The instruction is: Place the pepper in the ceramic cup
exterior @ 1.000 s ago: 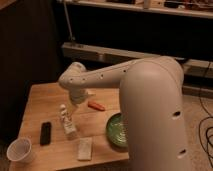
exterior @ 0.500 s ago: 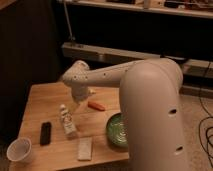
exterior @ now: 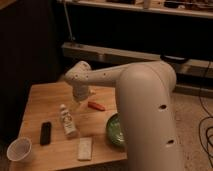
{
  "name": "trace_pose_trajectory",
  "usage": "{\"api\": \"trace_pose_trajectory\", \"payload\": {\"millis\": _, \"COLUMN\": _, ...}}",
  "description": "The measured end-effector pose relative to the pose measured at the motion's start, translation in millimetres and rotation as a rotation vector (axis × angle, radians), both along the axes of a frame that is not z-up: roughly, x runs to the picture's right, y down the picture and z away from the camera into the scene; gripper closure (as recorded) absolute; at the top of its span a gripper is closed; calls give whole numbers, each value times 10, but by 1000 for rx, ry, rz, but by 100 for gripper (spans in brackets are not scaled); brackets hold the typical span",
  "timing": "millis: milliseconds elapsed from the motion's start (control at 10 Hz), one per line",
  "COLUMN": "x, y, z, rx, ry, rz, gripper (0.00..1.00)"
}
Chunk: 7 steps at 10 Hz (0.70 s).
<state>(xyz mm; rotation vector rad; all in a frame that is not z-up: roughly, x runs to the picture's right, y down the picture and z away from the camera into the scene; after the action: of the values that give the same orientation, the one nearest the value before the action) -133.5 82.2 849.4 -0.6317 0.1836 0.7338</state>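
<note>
Pepper [exterior: 96, 105]: small, slim, orange-red, lying flat on the table just right of my gripper [exterior: 79, 103].
Gripper: hangs low over the table; whether it is spread or closed I cannot tell.
Handling: probably light, smooth, slightly soft and apt to roll; I would take it gently across the thicker middle.
Cup [exterior: 19, 148]: far to my gripper's left, at the near corner, upright, well apart from the pepper.
Black bar [exterior: 45, 133]: left of my gripper and nearer the front edge.
Bottle [exterior: 67, 122]: white, near my gripper, slightly left of it.
White pad [exterior: 85, 148]: well in front of my gripper.
Green bowl [exterior: 116, 131]: to the right, partly hidden by my arm.
Table [exterior: 42, 97]: pale wood, flat.
Room: dark, with a shelf behind and cables on the floor at right.
</note>
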Motion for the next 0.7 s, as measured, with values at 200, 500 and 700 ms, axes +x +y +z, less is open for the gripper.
{"api": "trace_pose_trajectory", "payload": {"millis": 200, "x": 60, "y": -14, "z": 83, "rx": -32, "ry": 2, "rz": 39, "gripper": 0}}
{"api": "trace_pose_trajectory", "payload": {"millis": 500, "x": 190, "y": -88, "z": 211, "rx": -51, "ry": 1, "rz": 101, "gripper": 0}}
{"api": "trace_pose_trajectory", "payload": {"millis": 700, "x": 291, "y": -138, "z": 289, "rx": -51, "ry": -3, "rz": 134, "gripper": 0}}
